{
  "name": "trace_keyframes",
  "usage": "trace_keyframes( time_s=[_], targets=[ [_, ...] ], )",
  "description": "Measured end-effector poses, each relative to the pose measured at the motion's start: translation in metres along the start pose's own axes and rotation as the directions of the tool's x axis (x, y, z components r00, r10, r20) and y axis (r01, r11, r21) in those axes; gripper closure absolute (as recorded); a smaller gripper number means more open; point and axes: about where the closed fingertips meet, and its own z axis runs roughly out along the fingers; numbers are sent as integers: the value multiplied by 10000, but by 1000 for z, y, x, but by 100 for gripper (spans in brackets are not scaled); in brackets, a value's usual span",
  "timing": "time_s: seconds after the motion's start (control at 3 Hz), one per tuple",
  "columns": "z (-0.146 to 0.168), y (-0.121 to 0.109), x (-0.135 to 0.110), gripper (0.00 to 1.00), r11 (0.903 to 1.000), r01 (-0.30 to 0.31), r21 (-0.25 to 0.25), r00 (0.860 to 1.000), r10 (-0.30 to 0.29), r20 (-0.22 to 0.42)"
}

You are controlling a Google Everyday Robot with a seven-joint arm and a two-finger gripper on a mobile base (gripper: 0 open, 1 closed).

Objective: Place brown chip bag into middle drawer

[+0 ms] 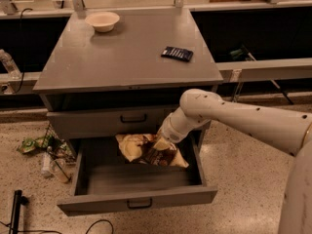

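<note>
The brown chip bag (146, 151), crumpled with pale yellow ends and a dark brown middle, sits inside the pulled-out middle drawer (139, 201) toward its back. My gripper (160, 143) is at the end of the white arm, reaching down from the right into the drawer, right on the bag's upper right part. The arm's wrist covers most of the gripper. The handled drawer above (109, 121) is closed.
On the grey cabinet top (122, 57) stand a pale bowl (102, 20) at the back left and a small flat black packet (177, 53) at the right. Trash and bottles (46, 152) lie on the floor to the cabinet's left. A cable runs along the floor in front.
</note>
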Motion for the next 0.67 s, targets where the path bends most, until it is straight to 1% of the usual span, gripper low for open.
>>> trace_keyframes(
  time_s=[0.33,0.67],
  targets=[
    [22,-16,21,98,9979,624,164,9965,-614,-562],
    [43,-26,42,69,9960,437,780,9952,-366,-910]
  ],
)
